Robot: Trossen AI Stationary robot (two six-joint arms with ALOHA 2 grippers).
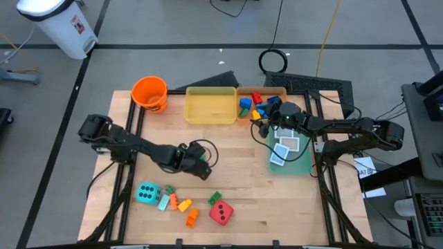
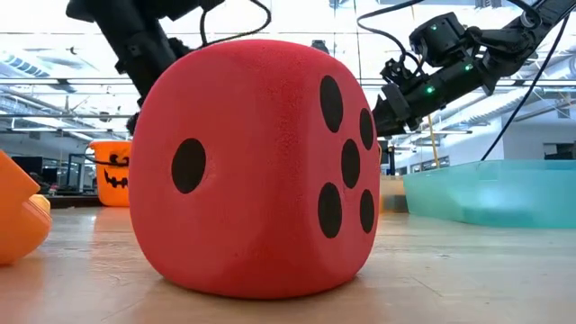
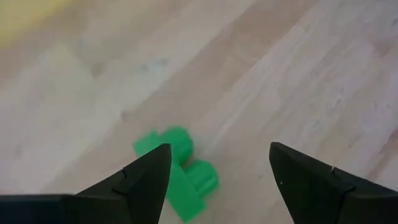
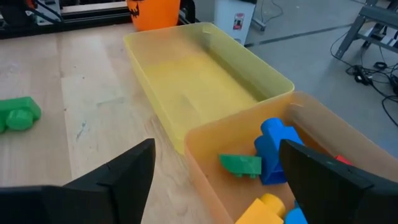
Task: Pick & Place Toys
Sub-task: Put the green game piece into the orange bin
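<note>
My left gripper (image 1: 205,171) (image 3: 217,163) hovers open over the middle of the table. A green brick (image 3: 177,174) lies on the wood just ahead of its fingers, untouched. The cyan die (image 1: 147,194), the red die (image 1: 221,212) (image 2: 252,171) and several loose bricks (image 1: 183,205) rest on the table near its front edge. My right gripper (image 1: 263,124) (image 4: 214,163) hangs open above the near corner of the orange tray (image 4: 205,162), which holds blue, green and yellow bricks (image 4: 273,149). White cards (image 1: 285,145) lie in the green tray (image 1: 301,166).
The yellow tray (image 1: 210,106) stands at the far edge beside the orange tray (image 1: 273,90). An orange pumpkin bucket (image 1: 149,93) stands at the far left. The green brick (image 4: 18,114) by my left gripper lies on the wood in front of the yellow tray.
</note>
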